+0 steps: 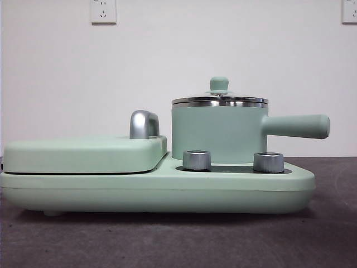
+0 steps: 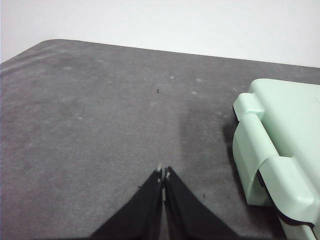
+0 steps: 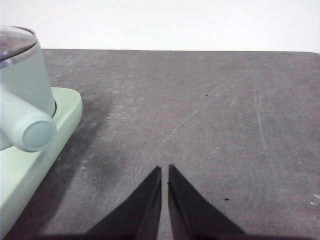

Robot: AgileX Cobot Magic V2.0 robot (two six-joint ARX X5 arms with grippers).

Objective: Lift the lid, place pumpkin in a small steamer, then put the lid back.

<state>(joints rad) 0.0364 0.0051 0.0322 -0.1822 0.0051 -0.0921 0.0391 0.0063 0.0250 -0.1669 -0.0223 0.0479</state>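
Right, no brand marks or readable writing are showing on the appliance in any view. Two white wall sockets are sitting at the top edge of the front view, one upper left, one at the far upper right corner.

Mint-green cooker base is filling the lower middle of the front view. Flat griddle cover is occupying its left half, with a chrome handle sticking up just behind. Two chrome dials are standing in front of the small steamer, partly covering its lower wall.

Steamer is sitting on the right half of the base, centre-right of frame, its long handle pointing right. Lid is resting on it, steel rim seated flush, mint knob upright on top. Glass looks clean and slightly reflective.

Pumpkin isn't showing in any view.

Left gripper is hovering over bare grey table, jaws pressed together, griddle end of the base at frame right. Right gripper is over table too, jaws nearly together with a thin slit between, nothing held; steamer at upper left of that frame.
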